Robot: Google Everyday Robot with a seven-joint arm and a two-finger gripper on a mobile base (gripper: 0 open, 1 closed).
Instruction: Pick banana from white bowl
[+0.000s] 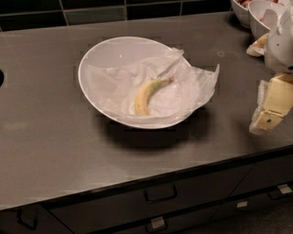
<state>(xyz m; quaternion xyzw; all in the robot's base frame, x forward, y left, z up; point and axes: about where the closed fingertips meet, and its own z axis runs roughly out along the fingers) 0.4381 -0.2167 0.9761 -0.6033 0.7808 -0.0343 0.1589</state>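
Dark wall tiles [91, 11] back a grey desk [55, 151] with drawers [160, 194] beneath, where a robot's attempt to lift fruit from a dish has, by all appearances, not yet got past the approach.

The banana [145, 93], pale yellow with a brownish-green stem pointing up and to the right, lies on its side inside the white bowl [98, 50]. It rests on the crumpled white paper [192, 87] that lines the dish and spills over its right rim. Nothing touches the fruit.

The end effector [270, 109], a cream-coloured unit hanging below a white housing, sits at the far right edge of the scene. It is above the desk, well apart from the bowl and clear of the paper's overhang. Whether it is spread apart or drawn together cannot be told from this angle; it carries nothing that can be seen.

On that evidence none of the task's contact work is done. Reaching across to the bowl, descending over the banana, closing on it and raising it clear of the rim all appear to remain.

By count:
- One banana.
- One large white bowl.
- One sheet of paper lining.
- One end effector.
- At least two smaller white bowls [261, 13] with reddish contents, cropped at the top right corner and no part of the job.
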